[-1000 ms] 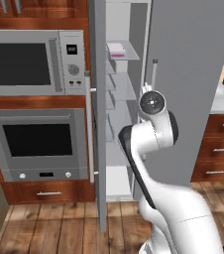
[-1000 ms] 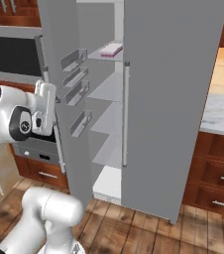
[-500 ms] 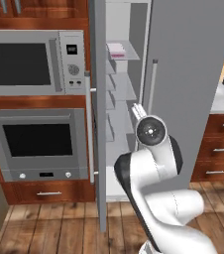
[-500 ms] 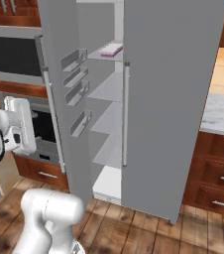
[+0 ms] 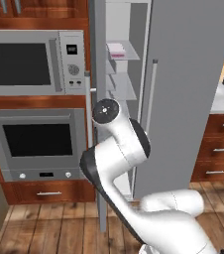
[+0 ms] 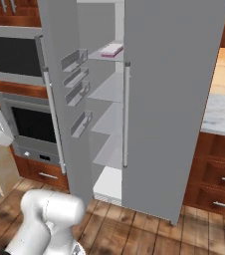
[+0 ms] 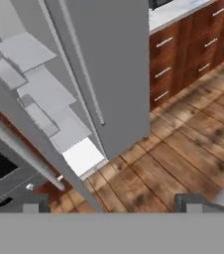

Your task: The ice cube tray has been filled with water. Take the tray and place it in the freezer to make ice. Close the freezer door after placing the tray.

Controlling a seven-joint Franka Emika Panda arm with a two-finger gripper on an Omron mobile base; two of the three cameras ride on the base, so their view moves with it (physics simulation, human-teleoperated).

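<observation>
Ice cube tray [image 5: 116, 49] on upper freezer [image 6: 109, 114] shelf, freezer door [image 6: 59, 94] open, no legible text, gripper [image 7: 113, 202] fingers apart, empty

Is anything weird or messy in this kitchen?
Only one thing: the freezer door stands wide open, showing the white shelves. The pink tray lies flat on the top shelf, and no spill shows. Nothing looks broken.

a home kitchen: a tall grey side-by-side refrigerator [image 5: 183, 89] stands as the centre, with a built-in silver microwave [image 5: 32, 62] over a wall oven [image 5: 37, 141] just left of it, wooden drawers [image 6: 216, 177] under a marble counter [image 6: 221, 117] right of it, plank floor [image 7: 183, 158] at its foot
</observation>
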